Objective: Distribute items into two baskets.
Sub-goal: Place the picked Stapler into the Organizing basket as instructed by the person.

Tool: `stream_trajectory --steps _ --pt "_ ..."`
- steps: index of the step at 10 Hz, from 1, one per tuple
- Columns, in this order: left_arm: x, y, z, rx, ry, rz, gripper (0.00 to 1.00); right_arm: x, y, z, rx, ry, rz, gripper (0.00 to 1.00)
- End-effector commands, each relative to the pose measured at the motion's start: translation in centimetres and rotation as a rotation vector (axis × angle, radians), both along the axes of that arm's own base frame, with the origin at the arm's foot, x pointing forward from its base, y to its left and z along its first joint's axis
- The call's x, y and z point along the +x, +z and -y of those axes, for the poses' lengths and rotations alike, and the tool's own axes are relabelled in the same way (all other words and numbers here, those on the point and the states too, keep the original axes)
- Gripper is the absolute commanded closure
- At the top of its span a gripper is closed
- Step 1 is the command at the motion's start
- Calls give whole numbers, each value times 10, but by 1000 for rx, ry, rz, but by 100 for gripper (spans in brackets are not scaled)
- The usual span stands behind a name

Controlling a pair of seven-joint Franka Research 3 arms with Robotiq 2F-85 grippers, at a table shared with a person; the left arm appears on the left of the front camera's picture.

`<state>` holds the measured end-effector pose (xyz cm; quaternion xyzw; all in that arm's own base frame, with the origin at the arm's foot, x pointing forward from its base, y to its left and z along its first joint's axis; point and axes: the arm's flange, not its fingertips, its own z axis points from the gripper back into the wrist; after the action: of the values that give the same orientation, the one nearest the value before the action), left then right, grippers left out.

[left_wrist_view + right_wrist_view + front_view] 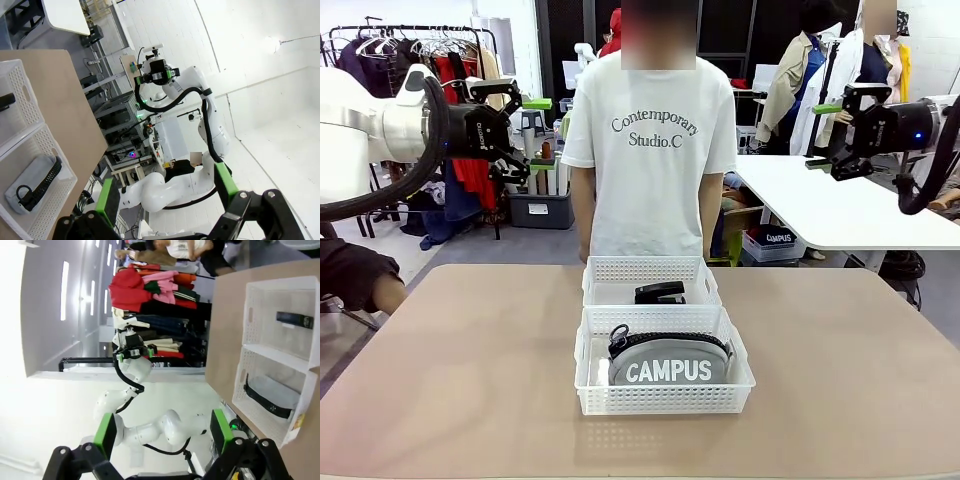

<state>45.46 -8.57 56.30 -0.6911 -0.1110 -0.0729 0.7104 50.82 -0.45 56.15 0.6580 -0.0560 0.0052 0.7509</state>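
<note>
Nearest the camera sits the near basket (664,385), and inside it lies the grey CAMPUS pouch (669,360), its long axis running left to right across the table, the black ring pull at its left end. Just behind, touching that basket's far wall, stands the second basket (651,281) with the black stapler (660,292) in it, also lying crosswise. Each item appears to have its own basket already, so little seems left to do. Relative to the near basket, the left gripper (533,133) hangs high and well off to the left, its green pads spread wide and holding nothing; the right gripper (825,136) hangs high to the right, also open and empty. Neither looks clearly nearer, though depth is hard to judge from the front view.
</note>
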Motion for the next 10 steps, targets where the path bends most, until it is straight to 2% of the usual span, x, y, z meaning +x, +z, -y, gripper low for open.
stream_trajectory --steps 1,3,4,5,6,10 --pt "-2 3 1 -14 -1 -4 0 -7 1 6 56 -63 67 0" --pt "-2 3 1 -14 -1 -4 0 -5 1 8 54 -85 61 0" --pt "-2 3 1 -14 -1 -4 0 -4 1 7 32 -108 28 0" --pt "-2 3 1 -14 -1 -4 0 -1 4 6 -1 -98 25 0" --pt "-2 3 1 -14 -1 -4 0 2 4 14 28 -68 29 0" --pt "-2 3 1 -14 -1 -4 0 2 4 14 28 -68 29 0"
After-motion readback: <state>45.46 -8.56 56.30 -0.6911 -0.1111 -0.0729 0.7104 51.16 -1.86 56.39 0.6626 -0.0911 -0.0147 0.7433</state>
